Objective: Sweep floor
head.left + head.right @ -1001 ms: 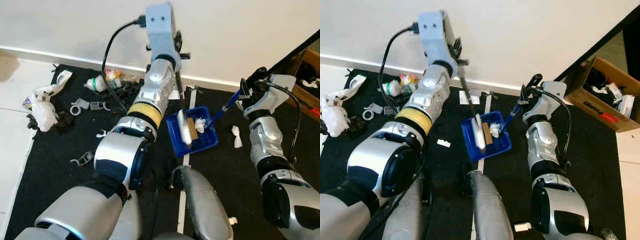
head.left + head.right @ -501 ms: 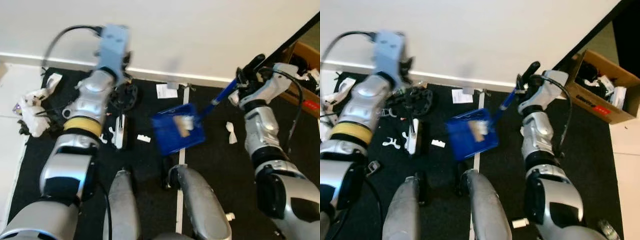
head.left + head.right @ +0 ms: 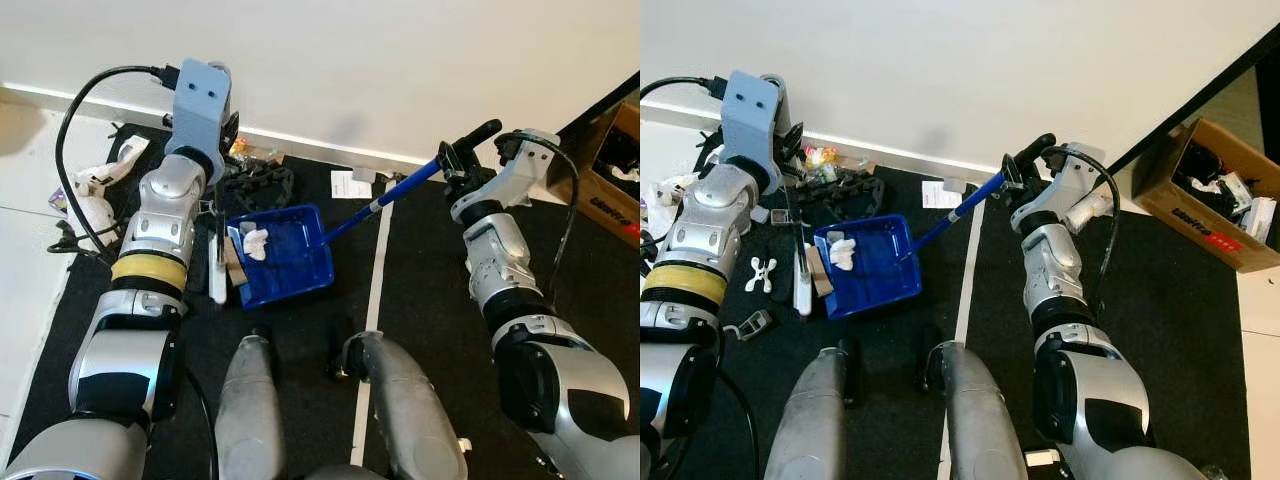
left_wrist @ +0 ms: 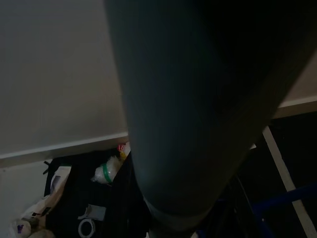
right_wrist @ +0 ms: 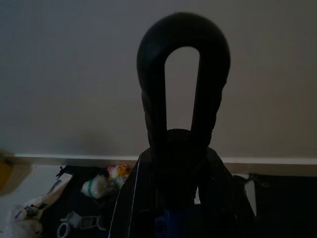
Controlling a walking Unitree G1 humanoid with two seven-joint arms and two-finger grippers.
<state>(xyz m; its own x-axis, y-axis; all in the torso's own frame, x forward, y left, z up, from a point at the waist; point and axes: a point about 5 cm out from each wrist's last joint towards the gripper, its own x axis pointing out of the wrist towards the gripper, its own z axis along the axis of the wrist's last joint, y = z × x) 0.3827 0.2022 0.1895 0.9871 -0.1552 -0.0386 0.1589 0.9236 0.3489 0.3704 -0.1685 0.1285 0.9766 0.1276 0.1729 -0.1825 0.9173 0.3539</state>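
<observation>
The robot stands on a black mat (image 3: 430, 300) by a white wall, both arms stretched forward and down.

The right arm is bent at the elbow, forearm raised toward the wall. The right gripper (image 3: 462, 160) has its jaws closed round the black grip of the dustpan handle (image 3: 385, 200); in the right wrist view the looped end of that grip (image 5: 182, 74) stands straight up before the camera. The blue shaft slopes down and to the robot's left to the dustpan (image 3: 283, 256), which rests on the mat just ahead of the left leg. Inside the pan lies a white crumpled scrap (image 3: 255, 240), and a brown piece (image 3: 235, 268) lies across the pan's left edge.

The left arm reaches nearly straight out, wrist near the skirting. The left gripper (image 3: 790, 150) points downward with a thin brush shaft (image 3: 796, 225) running from it; the white brush head (image 3: 218, 290) sits at the pan's left edge. Whether the jaws are closed on the shaft I cannot tell.

Litter (image 3: 100, 190) lies on the mat to the left. A cardboard box (image 3: 1210, 200) stands at far right.
</observation>
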